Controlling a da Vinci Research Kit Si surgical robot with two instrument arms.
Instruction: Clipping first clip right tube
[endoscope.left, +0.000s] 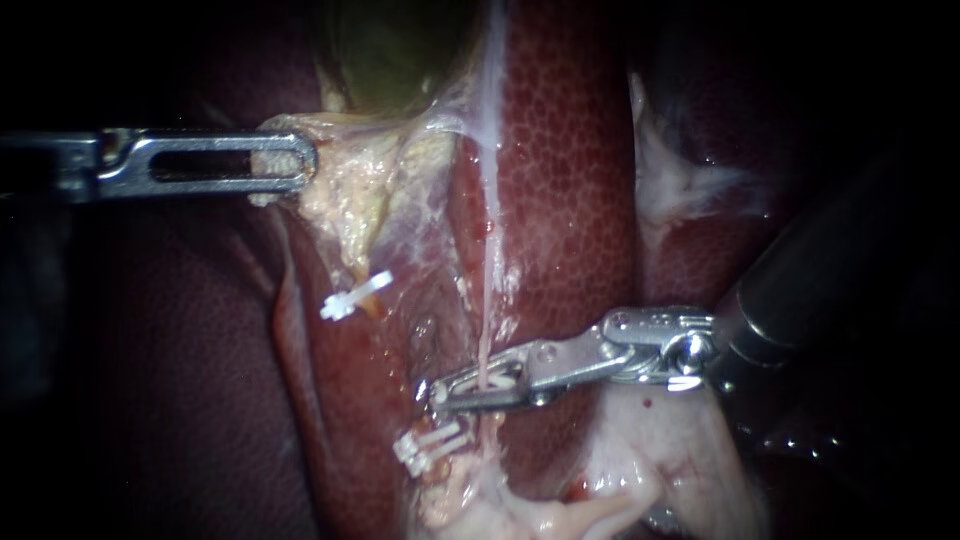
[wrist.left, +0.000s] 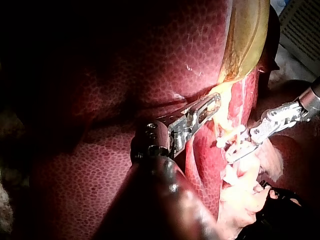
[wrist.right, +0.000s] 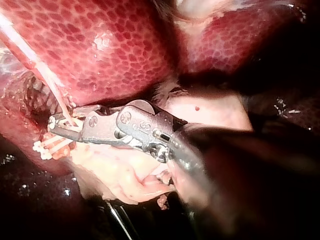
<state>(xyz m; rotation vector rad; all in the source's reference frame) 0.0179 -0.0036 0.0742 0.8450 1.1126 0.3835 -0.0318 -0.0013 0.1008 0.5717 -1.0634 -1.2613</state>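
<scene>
My right instrument (endoscope.left: 452, 388) comes in from the right, and its jaws lie together across a thin pale tube, the right tube (endoscope.left: 487, 300), with a white clip showing between them. The right wrist view shows the same hold (wrist.right: 59, 122) on the tube (wrist.right: 47, 82). My left instrument (endoscope.left: 290, 160) enters from the left with its slotted jaws shut on yellowish tissue (endoscope.left: 335, 190) below the gallbladder (endoscope.left: 390, 50), holding it out to the left. In the left wrist view those jaws (wrist.left: 212, 102) grip the same tissue under the gallbladder (wrist.left: 247, 35).
One white clip (endoscope.left: 352, 297) sits on a strand left of the right tube, and two more lie side by side just below my right instrument's jaws, also seen as white clips (wrist.right: 47, 144). Dark red liver (endoscope.left: 570, 180) surrounds the field. Pale fatty tissue (endoscope.left: 660, 460) lies under the right shaft.
</scene>
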